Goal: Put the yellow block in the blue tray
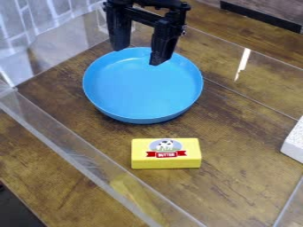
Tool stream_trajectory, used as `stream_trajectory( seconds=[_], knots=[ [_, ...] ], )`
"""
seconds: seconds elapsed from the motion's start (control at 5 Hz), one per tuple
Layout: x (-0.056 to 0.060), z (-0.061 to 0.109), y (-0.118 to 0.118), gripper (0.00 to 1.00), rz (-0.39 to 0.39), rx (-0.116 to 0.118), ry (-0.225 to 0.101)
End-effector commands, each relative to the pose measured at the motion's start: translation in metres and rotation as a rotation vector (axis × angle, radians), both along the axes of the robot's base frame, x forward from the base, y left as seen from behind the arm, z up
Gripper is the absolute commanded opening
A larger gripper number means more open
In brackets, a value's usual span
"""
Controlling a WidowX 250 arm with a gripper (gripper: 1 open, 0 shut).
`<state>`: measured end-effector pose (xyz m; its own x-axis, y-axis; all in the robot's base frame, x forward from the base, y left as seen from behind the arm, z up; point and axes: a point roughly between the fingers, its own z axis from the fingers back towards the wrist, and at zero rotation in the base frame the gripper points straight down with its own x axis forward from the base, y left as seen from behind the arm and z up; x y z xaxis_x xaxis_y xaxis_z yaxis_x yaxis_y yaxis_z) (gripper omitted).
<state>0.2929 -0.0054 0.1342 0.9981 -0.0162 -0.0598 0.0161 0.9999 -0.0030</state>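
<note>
The yellow block (167, 152) lies flat on the wooden table, its red banner and pale round emblem facing up, just in front of the blue tray (143, 85). The tray is a round shallow dish with nothing in it. My gripper (142, 46) hangs pointing down over the tray's far rim, its two dark fingers (164, 46) spread wide apart with nothing between them. It stands well behind the block, a tray's width away from it.
A clear plastic wall (83, 151) runs diagonally along the near left side of the table. The corner of a white object (295, 142) shows at the right edge. Bare wood lies to the right of the tray.
</note>
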Motion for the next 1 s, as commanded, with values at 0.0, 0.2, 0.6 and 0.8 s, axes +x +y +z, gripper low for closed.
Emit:
stream_trajectory(
  seconds=[0.0,0.2,0.6,0.8],
  knots=[
    [-0.001,-0.008,-0.002,1.00,-0.043,-0.003,0.016],
    [-0.003,-0.016,-0.004,1.00,-0.094,-0.006,0.032],
    [-0.010,-0.033,-0.014,1.00,-0.324,-0.013,0.039],
    [-0.016,-0.044,-0.022,1.00,-0.459,-0.014,0.027]
  ],
)
